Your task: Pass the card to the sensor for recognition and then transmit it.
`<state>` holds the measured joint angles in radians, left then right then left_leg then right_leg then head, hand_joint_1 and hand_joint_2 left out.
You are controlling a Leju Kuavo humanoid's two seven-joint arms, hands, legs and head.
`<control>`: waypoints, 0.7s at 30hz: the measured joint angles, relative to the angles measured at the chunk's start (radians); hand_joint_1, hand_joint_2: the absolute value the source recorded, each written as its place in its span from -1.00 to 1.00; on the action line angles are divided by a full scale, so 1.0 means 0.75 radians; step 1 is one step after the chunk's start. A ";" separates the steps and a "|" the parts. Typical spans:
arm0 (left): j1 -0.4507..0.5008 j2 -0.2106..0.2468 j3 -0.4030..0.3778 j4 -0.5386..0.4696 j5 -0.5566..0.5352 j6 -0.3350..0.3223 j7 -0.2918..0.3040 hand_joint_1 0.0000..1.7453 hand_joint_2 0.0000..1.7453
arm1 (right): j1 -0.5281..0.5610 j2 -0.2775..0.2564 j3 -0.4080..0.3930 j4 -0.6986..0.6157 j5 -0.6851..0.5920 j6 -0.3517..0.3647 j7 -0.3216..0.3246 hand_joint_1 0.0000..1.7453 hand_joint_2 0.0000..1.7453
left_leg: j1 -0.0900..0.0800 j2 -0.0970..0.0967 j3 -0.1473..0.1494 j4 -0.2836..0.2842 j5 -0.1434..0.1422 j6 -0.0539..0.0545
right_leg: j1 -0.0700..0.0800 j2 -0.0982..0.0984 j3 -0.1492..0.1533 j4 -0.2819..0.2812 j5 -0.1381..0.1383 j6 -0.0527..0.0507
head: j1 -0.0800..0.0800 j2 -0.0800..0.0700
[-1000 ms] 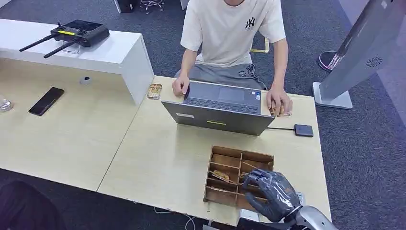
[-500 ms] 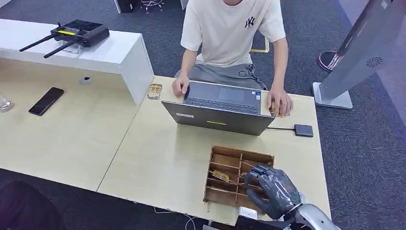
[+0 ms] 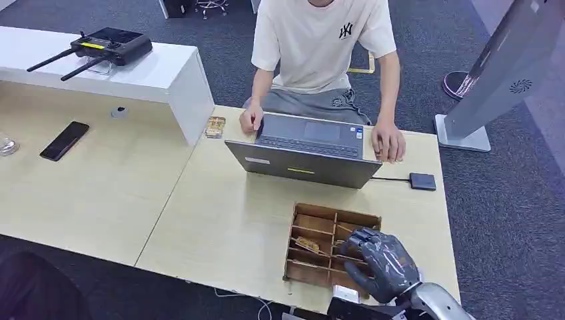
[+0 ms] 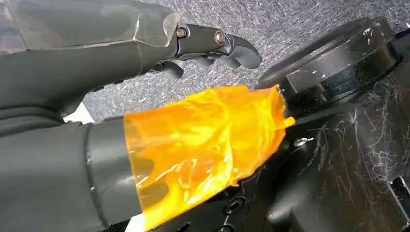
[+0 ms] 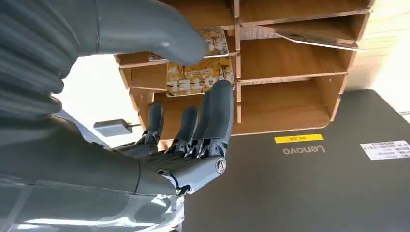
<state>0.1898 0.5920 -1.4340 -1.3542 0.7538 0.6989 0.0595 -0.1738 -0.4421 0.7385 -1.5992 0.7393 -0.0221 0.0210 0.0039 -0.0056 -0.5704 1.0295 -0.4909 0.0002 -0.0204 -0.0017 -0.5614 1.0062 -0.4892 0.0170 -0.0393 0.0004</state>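
right hand (image 3: 381, 264) hovers over the near right corner of the wooden rack (image 3: 313, 230), fingers (image 5: 212, 116) spread and holding nothing, just at the card (image 5: 199, 77) lying in a slot. left hand (image 4: 145, 53) hangs by the floor, fingers loosely curled, empty. sensor (image 3: 422, 181) sits beside the laptop (image 3: 306, 163).

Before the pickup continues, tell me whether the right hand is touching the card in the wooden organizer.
Cannot tell. In the right wrist view the right hand overlaps the card in the wooden organizer, showing neither contact nor gap.

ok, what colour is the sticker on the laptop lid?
Yellow, a small strip on the dark grey laptop lid, just above the Lenovo logo. The sticker shows best in the right wrist view.
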 joint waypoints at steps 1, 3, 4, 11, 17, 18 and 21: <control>0.000 0.001 0.000 0.000 -0.003 0.000 0.000 -1.00 -1.00 | 0.000 0.000 0.000 0.002 0.002 0.000 0.000 -0.08 1.00 | 0.000 0.000 0.000 0.000 0.000 0.000 | 0.000 0.000 0.000 0.000 0.000 0.000 | 0.000 0.000; 0.000 0.006 0.000 0.000 -0.004 0.000 0.000 -1.00 -1.00 | 0.000 0.000 0.000 0.004 0.010 0.002 0.001 -0.16 1.00 | 0.000 0.000 0.000 0.000 0.000 0.000 | 0.000 0.000 0.000 0.000 0.000 0.000 | 0.000 0.000; 0.001 0.008 0.000 0.000 -0.004 0.000 0.000 -1.00 -1.00 | 0.000 0.000 0.001 0.007 0.014 0.002 0.001 -0.10 1.00 | 0.000 0.000 0.000 0.000 0.000 0.000 | 0.000 0.000 0.000 0.000 0.000 0.000 | 0.000 0.000; 0.000 0.010 0.000 0.000 -0.003 0.000 0.004 -1.00 -1.00 | 0.000 0.000 0.003 0.013 0.018 0.008 0.012 -0.06 1.00 | 0.000 0.000 0.000 0.000 0.000 0.000 | 0.000 0.000 0.000 0.000 0.000 0.000 | 0.000 0.000; 0.000 0.010 -0.001 0.000 0.017 0.000 0.000 -1.00 -1.00 | -0.009 0.000 0.010 0.019 0.018 0.016 0.012 -0.04 1.00 | 0.000 0.000 0.000 0.000 0.000 0.000 | 0.000 0.000 0.000 0.000 0.000 0.000 | 0.000 0.000; 0.000 0.010 -0.001 0.000 0.020 0.000 -0.001 -1.00 -1.00 | -0.011 0.000 0.010 0.021 0.018 0.016 0.012 -0.04 1.00 | 0.000 0.000 0.000 0.000 0.000 0.000 | 0.000 0.000 0.000 0.000 0.000 0.000 | 0.000 0.000; 0.000 0.011 -0.001 0.000 0.020 0.000 -0.002 -1.00 -1.00 | -0.015 0.000 0.011 0.025 0.018 0.016 0.012 0.02 1.00 | 0.000 0.000 0.000 0.000 0.000 0.000 | 0.000 0.000 0.000 0.000 0.000 0.000 | 0.000 0.000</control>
<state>0.1899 0.6001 -1.4343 -1.3542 0.7691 0.6989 0.0584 -0.1853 -0.4421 0.7465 -1.5801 0.7530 -0.0103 0.0301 0.0039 -0.0056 -0.5700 1.0295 -0.4908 0.0002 -0.0204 -0.0017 -0.5612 1.0062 -0.4892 0.0170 -0.0393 0.0004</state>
